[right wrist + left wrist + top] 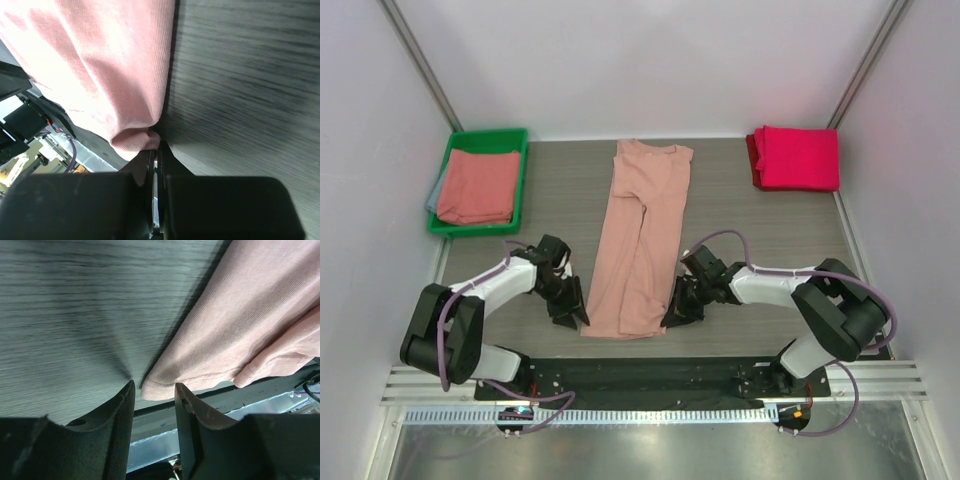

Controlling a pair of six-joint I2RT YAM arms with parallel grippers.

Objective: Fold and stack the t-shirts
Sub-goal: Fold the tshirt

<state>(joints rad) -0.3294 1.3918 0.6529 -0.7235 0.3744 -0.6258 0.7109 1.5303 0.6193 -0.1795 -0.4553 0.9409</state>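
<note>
A salmon-pink t-shirt (642,235) lies folded into a long strip down the middle of the table, collar end far. My left gripper (568,312) is at its near left corner and stands open. In the left wrist view the shirt's hem corner (152,387) rests on the table just at the tips of that gripper (154,386), ungripped. My right gripper (678,315) is at the near right corner. In the right wrist view it (156,147) is shut, with the shirt's (100,65) bunched corner pinched at its tips.
A green bin (520,140) at the far left holds folded salmon t-shirts (478,185). A folded magenta t-shirt (798,157) lies at the far right corner. The black mounting plate (650,370) runs along the near table edge just behind both grippers.
</note>
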